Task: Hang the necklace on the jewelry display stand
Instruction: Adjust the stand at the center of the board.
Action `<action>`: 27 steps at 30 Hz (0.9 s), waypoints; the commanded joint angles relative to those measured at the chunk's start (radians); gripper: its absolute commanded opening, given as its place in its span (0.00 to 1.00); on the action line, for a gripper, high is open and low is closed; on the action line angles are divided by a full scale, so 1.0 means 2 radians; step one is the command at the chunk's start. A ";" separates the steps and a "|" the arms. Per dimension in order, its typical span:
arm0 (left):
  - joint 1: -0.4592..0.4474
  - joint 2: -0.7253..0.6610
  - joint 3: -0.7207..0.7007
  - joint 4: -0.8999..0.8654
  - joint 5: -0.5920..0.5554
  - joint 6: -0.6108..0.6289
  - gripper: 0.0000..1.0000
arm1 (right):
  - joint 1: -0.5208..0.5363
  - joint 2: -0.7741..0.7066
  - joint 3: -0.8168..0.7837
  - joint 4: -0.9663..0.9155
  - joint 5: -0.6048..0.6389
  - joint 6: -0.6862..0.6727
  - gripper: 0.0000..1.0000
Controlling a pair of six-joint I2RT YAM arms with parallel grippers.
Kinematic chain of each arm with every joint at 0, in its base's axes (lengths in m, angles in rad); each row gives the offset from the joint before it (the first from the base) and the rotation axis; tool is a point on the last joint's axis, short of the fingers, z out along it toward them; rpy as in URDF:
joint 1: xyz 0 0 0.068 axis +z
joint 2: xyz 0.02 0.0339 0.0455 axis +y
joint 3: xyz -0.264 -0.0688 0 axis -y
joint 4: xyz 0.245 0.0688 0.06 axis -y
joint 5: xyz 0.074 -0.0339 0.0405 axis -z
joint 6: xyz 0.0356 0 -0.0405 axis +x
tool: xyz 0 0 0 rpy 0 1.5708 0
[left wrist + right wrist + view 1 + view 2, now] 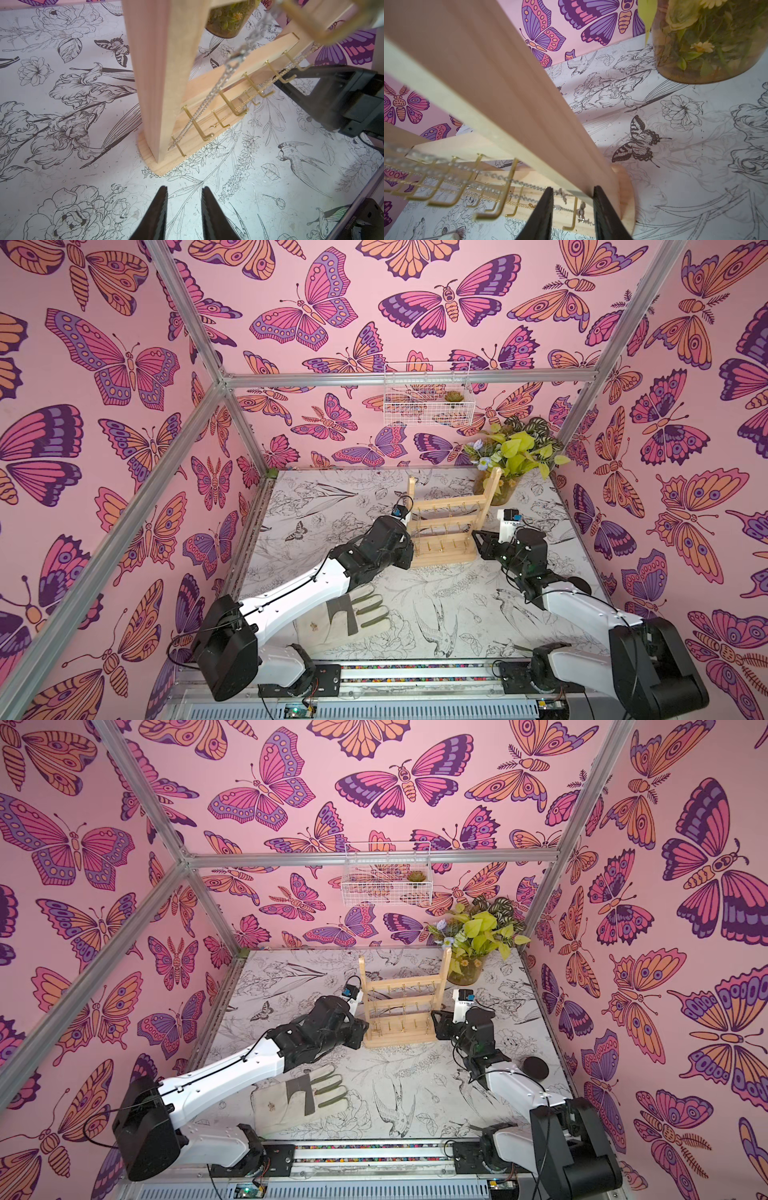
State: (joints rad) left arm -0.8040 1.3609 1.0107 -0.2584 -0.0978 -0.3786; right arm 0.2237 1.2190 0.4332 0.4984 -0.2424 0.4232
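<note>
Only one marking is found: a short row of small white characters is printed on a black housing (362,218) at the edge of the left wrist view. It is seen upside down. Mostly digits can be made out, but the string is too small to be read with certainty. Nothing else legible is shown in any view.

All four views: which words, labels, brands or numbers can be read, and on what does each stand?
Nothing reads with certainty.
Pale printed code on a black robot part, left wrist view: upside down, too blurred to quote.
On the jewelry display stand and the glove: no writing.
</note>
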 commanded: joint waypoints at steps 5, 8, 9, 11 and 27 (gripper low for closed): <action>0.005 -0.007 -0.003 0.008 0.000 0.000 0.31 | -0.003 0.019 0.027 0.025 -0.026 0.009 0.33; 0.005 -0.006 -0.002 0.009 0.001 0.001 0.30 | -0.002 0.020 0.027 0.028 -0.037 0.009 0.33; 0.005 -0.006 -0.001 0.009 0.002 0.001 0.31 | -0.002 0.018 0.026 0.026 -0.037 0.009 0.33; 0.005 -0.007 -0.001 0.009 0.001 0.002 0.30 | -0.002 0.013 0.024 0.019 -0.035 0.008 0.33; 0.005 -0.026 -0.010 0.009 0.006 -0.001 0.30 | 0.010 -0.012 -0.016 0.011 -0.005 0.018 0.29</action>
State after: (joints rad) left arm -0.8024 1.3308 1.0092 -0.2550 -0.0963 -0.3786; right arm 0.2287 1.2057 0.4133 0.5117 -0.2733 0.4480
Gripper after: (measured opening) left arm 0.305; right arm 0.305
